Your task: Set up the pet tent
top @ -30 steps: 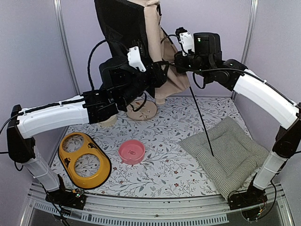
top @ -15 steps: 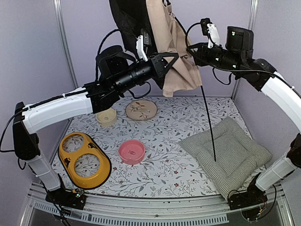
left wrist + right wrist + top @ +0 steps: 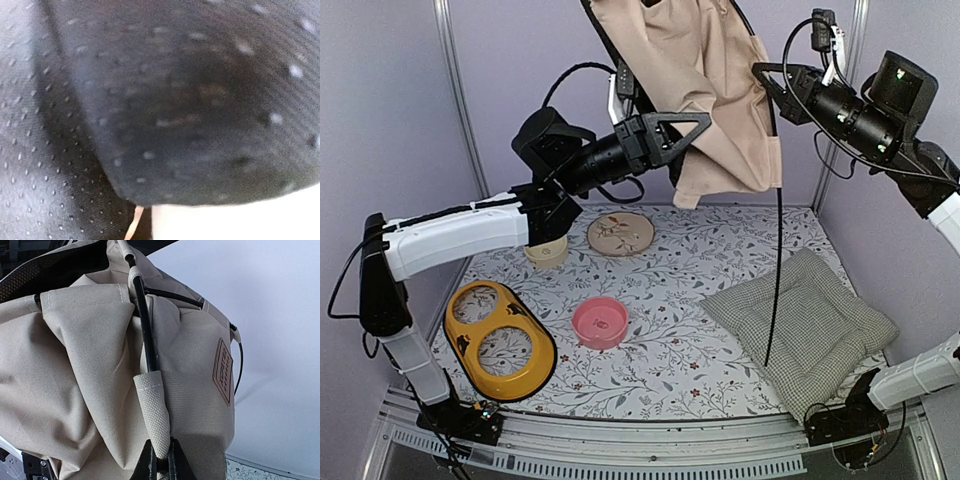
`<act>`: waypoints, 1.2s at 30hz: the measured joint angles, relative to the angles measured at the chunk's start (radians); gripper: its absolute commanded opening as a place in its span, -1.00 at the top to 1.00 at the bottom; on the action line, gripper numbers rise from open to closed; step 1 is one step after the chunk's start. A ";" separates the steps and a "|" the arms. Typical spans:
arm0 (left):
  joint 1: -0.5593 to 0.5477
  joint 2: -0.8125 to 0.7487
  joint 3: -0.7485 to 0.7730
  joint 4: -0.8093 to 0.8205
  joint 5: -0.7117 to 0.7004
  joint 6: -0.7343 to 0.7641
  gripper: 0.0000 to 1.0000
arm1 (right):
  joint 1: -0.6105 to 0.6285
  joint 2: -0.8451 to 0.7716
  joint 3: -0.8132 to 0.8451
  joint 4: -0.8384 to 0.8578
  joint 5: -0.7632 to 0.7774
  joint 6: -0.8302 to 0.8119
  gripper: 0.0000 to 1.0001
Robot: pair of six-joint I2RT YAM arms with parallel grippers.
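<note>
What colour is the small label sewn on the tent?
The label is orange-brown; right wrist view shows it best.

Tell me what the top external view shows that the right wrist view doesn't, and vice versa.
Only top external: the checked cushion, pink bowl, yellow feeder, and the black pole with its free end hanging above the cushion. Only right wrist: the orange-brown label. Both: the beige pet tent, that pole and the right claw shut on the pole's fabric sleeve.

L arm (image 3: pixel 460 238), R arm (image 3: pixel 952 215): white shells, blk joints, blk cables; L fingers (image 3: pixel 672 118) blk, triangular.
</note>
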 measured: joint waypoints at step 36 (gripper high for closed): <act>0.414 -0.311 -0.920 -0.047 -0.143 -0.252 1.00 | 0.242 0.553 -0.173 0.528 0.275 0.042 1.00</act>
